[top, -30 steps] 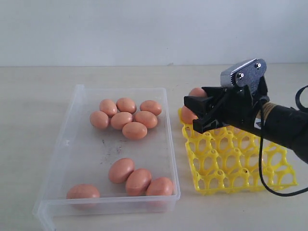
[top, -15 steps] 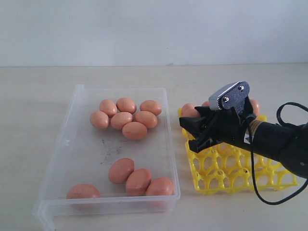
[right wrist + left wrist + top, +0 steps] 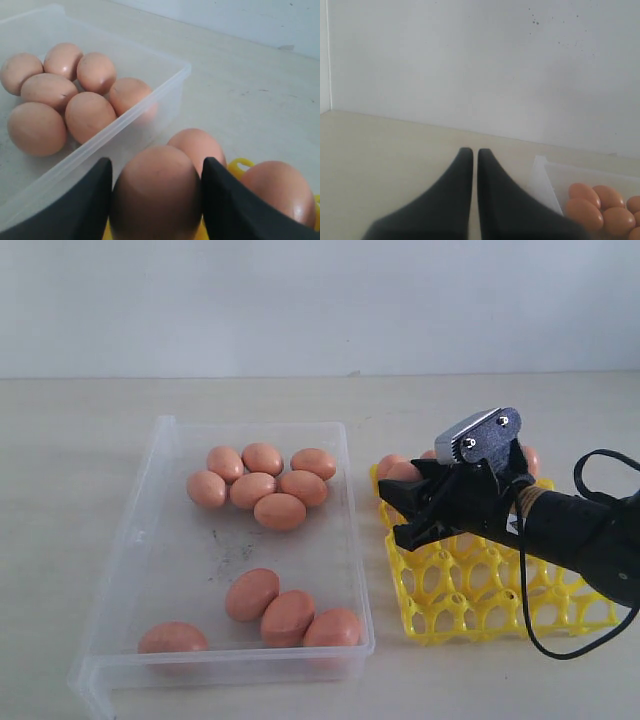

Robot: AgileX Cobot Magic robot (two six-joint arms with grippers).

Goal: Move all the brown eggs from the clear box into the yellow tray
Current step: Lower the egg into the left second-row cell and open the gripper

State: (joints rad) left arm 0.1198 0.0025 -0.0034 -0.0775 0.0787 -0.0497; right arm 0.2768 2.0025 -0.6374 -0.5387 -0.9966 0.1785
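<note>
Right tool (image 3: 395, 512) holds brown egg (image 3: 156, 192) over yellow tray's (image 3: 450, 625) box-side edge.

A black arm (image 3: 585, 535) bears a silver two-screw block (image 3: 478, 435), a looping black cable (image 3: 525, 610) and a black gripper (image 3: 390, 512).

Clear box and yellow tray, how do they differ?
The clear box is see-through with a solid floor and low walls; the yellow tray is an open lattice of cups. The box is larger than the tray. Eggs lie loose in the box but sit along the tray's far edge. Both rest on the table.
</note>
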